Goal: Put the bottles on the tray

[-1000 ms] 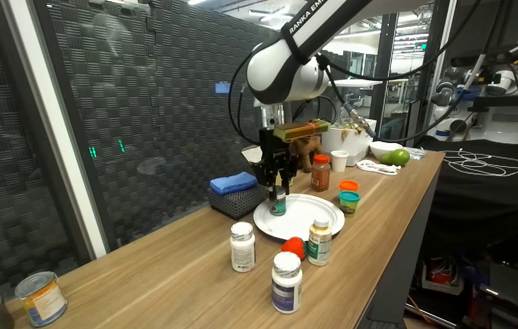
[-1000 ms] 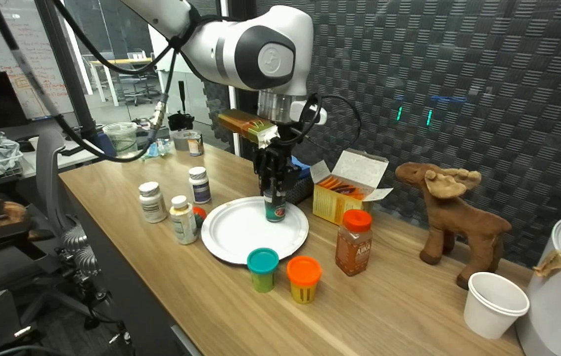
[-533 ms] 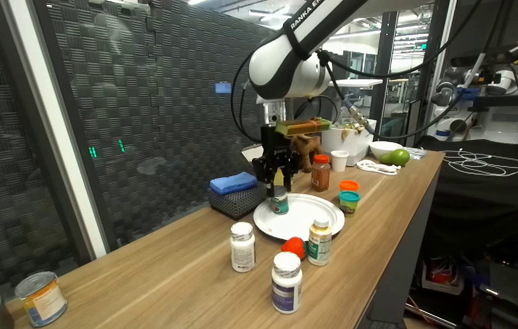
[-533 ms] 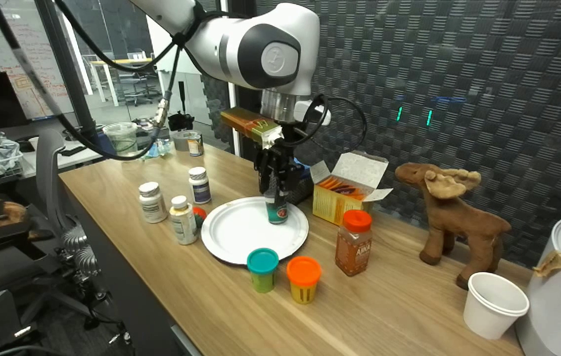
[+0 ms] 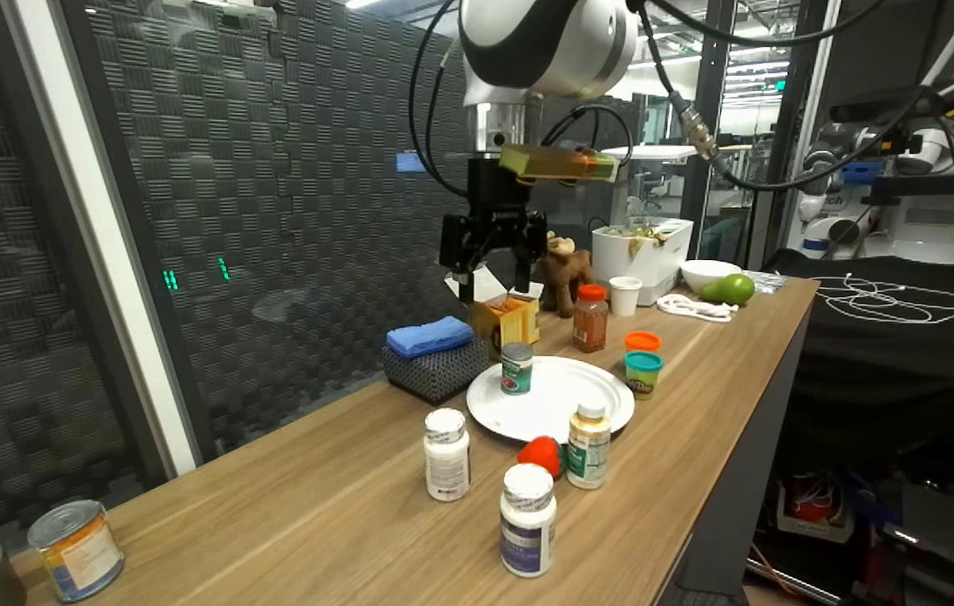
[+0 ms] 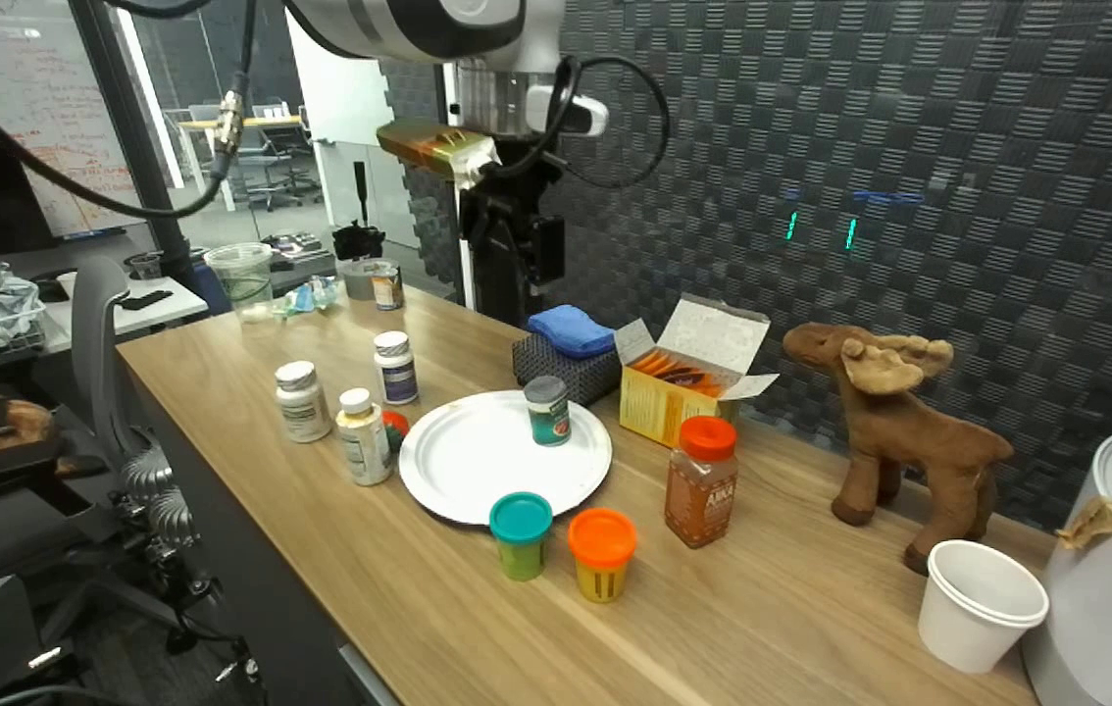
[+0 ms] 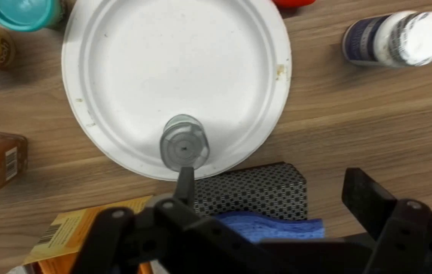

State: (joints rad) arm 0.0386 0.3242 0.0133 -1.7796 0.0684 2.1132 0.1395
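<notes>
The tray, a round white plate [image 5: 569,404], carries one bottle, dark green with a grey lid [image 6: 548,412], upright near its wall-side rim. My gripper [image 5: 494,288] hangs well above the table, open, with nothing between its fingers. In the wrist view one fingertip [image 7: 186,179] overlaps the edge of the grey lid [image 7: 184,148], but the exterior views show them far apart. Off the plate stand a white bottle [image 5: 447,459], a purple-labelled white bottle [image 5: 527,526] and a green-labelled bottle [image 5: 589,446]. A red-capped jar [image 6: 703,480] stands on the table beyond the plate.
Beside the plate sits a dark patterned box with a blue sponge [image 6: 571,331] on top, near an open yellow box [image 6: 669,402]. Two Play-Doh tubs, teal-lidded [image 6: 521,534] and orange-lidded [image 6: 602,554], stand close to the rim. A red object [image 5: 542,454] lies by the green-labelled bottle.
The jaws have opened and let go of the dark green bottle. My gripper has risen high above the plate, and the bottle stays standing there.
</notes>
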